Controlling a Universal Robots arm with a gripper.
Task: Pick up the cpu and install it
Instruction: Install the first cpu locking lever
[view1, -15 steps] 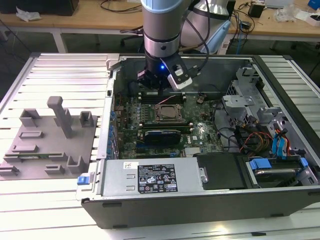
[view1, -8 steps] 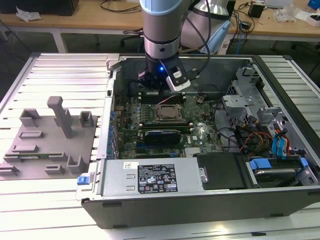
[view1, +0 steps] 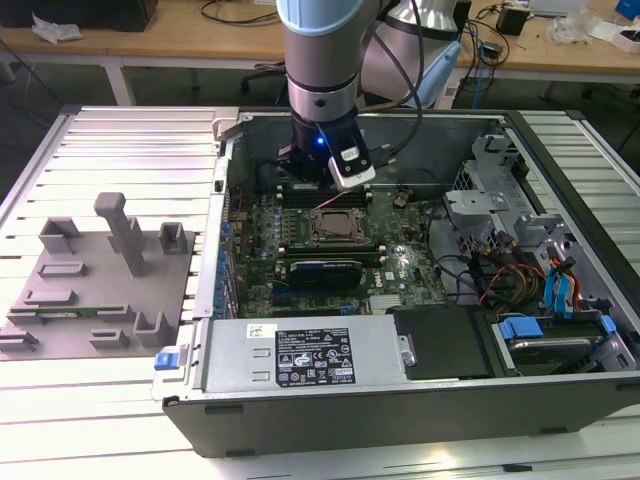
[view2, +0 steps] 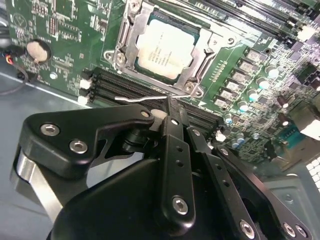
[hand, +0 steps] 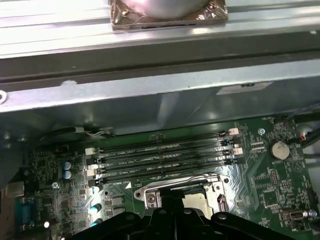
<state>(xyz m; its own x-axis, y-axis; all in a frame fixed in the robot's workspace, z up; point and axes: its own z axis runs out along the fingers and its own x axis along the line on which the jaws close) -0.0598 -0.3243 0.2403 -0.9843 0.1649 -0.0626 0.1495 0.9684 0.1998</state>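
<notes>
Second wrist view: cpu (view2: 162, 50) lies flat in the socket, silver top up, with the metal frame (view2: 125, 47) around its edges. Whether that frame is latched, cannot tell. Gripper (view2: 171, 103) hangs just above the board beside the socket, fingers drawn together with nothing between them. A thin wire lever (view2: 140, 98) lies between the fingertips and the socket.

Judgement: the chip is seated, so the install step is at or near its end. Any further move calls for a straight, clean path, because the lever and the memory slots (hand: 165, 152) sit close under the fingers.

Containers: the open computer case (view1: 400, 400) holds the motherboard (view2: 55, 30), drives and cabling, and the socket holds the cpu. A grey fixture plate (view1: 60, 300) with blocks sits outside the case on the exterior view's left, well apart.
</notes>
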